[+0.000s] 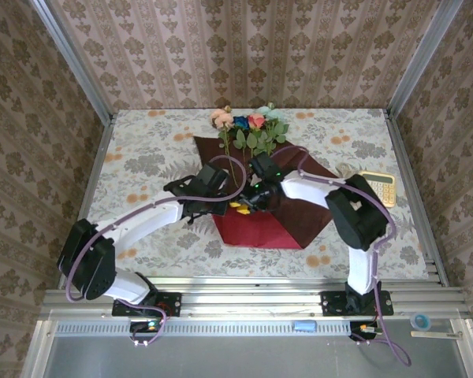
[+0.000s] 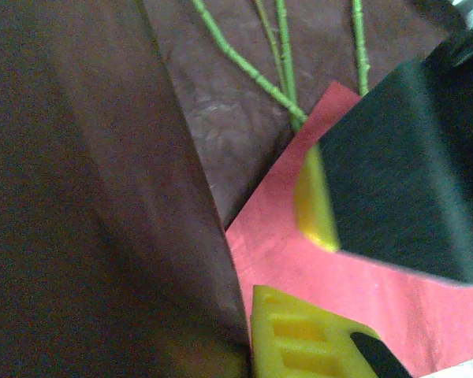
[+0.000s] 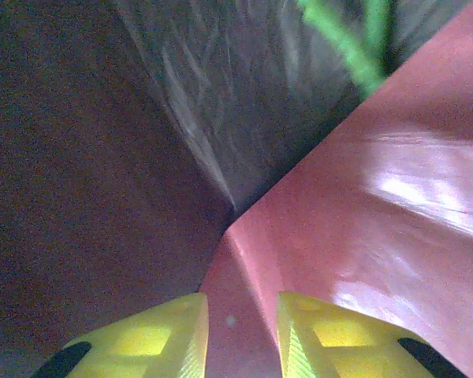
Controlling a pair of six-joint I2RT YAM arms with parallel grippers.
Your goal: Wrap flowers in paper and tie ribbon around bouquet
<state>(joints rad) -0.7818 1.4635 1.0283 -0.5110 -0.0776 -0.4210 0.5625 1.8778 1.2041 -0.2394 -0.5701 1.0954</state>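
Now, left gripper (image 2: 244,339): jaws all but together. The edge of a dark flap of the paper (image 1: 256,228) runs down into the slit between them, so it reads as a pinch on that flap.
right gripper (image 3: 243,323): jaws a little apart. A raised crease of the brighter red fold lies in the gap and is not visibly squeezed.
spacing of the two: the tips are close together, low over the sheet. The right gripper's yellow finger (image 2: 314,201) sits just ahead and to the right of the left gripper's.
why held so: as I judge it, the left gripper stands one side flap upright while the right gripper sets the fold laid across the stems. That would let a cone start at the narrow end.
stems (image 2: 252,71): thin and green, just beyond both sets of fingertips. They lie on the dark sheet and slip under the corner of the red fold.
paper overall: beneath and around both grippers. A brighter red panel is folded toward the arm bases, and a darker part spreads off to the right gripper's right.
flowers (image 1: 248,124): farther out beyond the grippers, with pink, blue, red and teal heads at and past the sheet's far edge.
progress: by my estimate the wrap is partly folded, with no closed cone yet and the tying not yet reached.
tablecloth (image 1: 142,157): floral print under everything, spreading out on all sides of the grippers.
calculator (image 1: 378,187): well off to the right gripper's right, on the tablecloth.
writing: none legible on the fingers or the paper, and the calculator keys are too small to read.
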